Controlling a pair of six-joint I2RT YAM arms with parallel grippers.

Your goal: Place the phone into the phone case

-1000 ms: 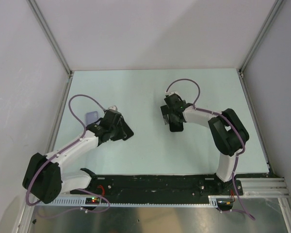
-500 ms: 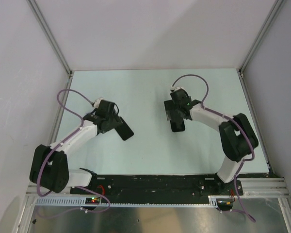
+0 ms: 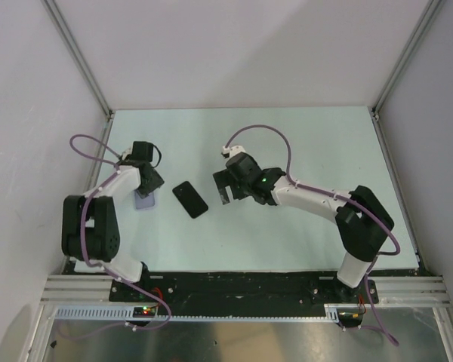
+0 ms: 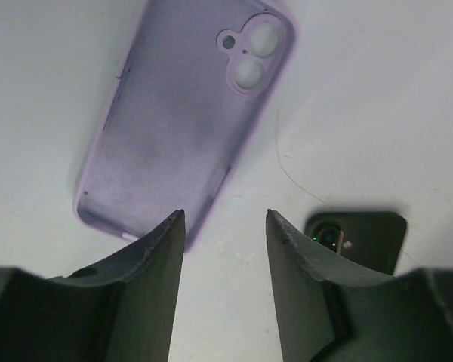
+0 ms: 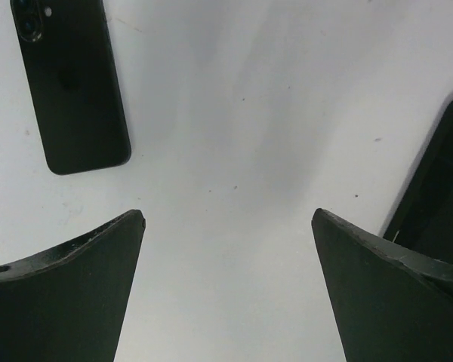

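Observation:
The black phone [image 3: 190, 199] lies flat on the table, back up, between the two grippers. It shows at the top left of the right wrist view [image 5: 72, 83], and its camera corner shows in the left wrist view [image 4: 360, 237]. The lilac phone case [image 4: 181, 113] lies flat with its camera cut-out at the far end. In the top view the case [image 3: 144, 202] is partly hidden under my left gripper [image 3: 146, 183]. My left gripper [image 4: 225, 217] is open and empty over the case's near corner. My right gripper [image 3: 224, 188] is open and empty just right of the phone, and the right wrist view [image 5: 228, 219] shows it over bare table.
A dark flat thing [image 5: 438, 204] shows at the right edge of the right wrist view; I cannot tell what it is. Grey walls and metal frame posts [image 3: 79, 56] enclose the pale table [image 3: 211, 136] on three sides.
My left gripper has swung left, away from the phone, and now hovers over the case. The phone lies free on the table. My right gripper has moved left toward the phone.

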